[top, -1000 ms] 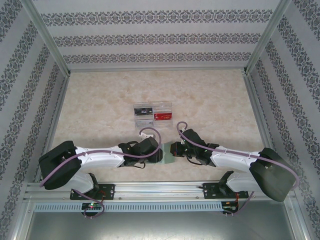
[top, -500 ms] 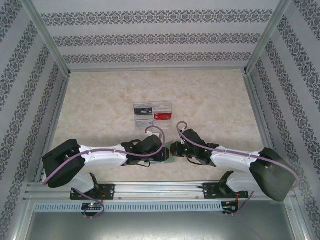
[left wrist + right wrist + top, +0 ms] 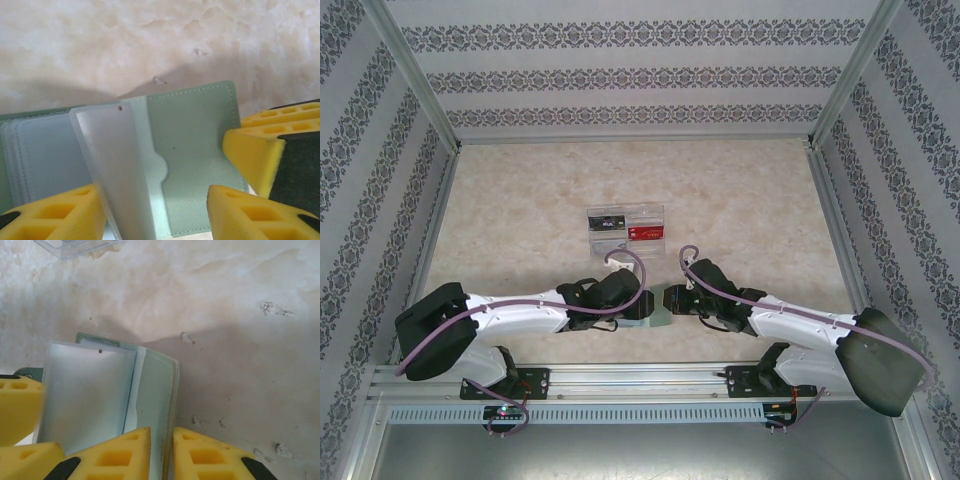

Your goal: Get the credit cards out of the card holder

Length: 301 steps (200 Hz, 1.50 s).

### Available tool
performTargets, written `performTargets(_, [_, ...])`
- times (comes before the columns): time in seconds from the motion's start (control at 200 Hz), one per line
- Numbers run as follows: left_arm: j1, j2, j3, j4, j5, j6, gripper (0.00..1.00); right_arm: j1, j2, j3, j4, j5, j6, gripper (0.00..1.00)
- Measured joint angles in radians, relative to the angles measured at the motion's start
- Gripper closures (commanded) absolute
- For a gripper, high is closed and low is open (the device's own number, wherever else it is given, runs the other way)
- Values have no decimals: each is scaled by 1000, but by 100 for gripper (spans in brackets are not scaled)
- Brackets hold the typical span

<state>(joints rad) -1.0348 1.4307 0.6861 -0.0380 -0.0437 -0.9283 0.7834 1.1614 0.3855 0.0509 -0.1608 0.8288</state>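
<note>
Top external view: left fingers (image 3: 638,306) sit low centre of frame over the marbled worktop (image 3: 520,200). The card holder (image 3: 658,314) is just right of them, and the right fingers (image 3: 670,298) are at its right side. Up-centre, a clear tray (image 3: 625,212) holds a red credit card (image 3: 646,233) in its lower right part, well apart from the holder. Left wrist view: holder lies open on the worktop, pale green inside, with a frosted sleeve (image 3: 117,165) standing up from the fold. Left fingers are spread wide at bottom left and bottom right, sleeve in the gap, clamping nothing, so released. At right, one yellow finger of the right arm touches the holder's right edge. Right wrist view: right fingers at frame bottom with a narrow gap, the holder's green edge running into it. Cannot tell if pinched or loose.
</note>
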Motion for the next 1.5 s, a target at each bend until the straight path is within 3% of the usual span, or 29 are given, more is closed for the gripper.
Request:
performTargets(0.145, [0,-2,-8,-33,-25,-1,44,0,31,-2,-3,0,-11,100])
performTargets(0.455, [0,-31,-23,-91,-81,-20,43,0,74,-3,2,7,-11,100])
performTargets(1.024, [0,45,-13,-89,-68,-35,44,0,81,-3,5,7,-11,100])
performTargets(1.504, [-6,51,-13,32,61,-6,43,0,106,-3,21,7,-15,100])
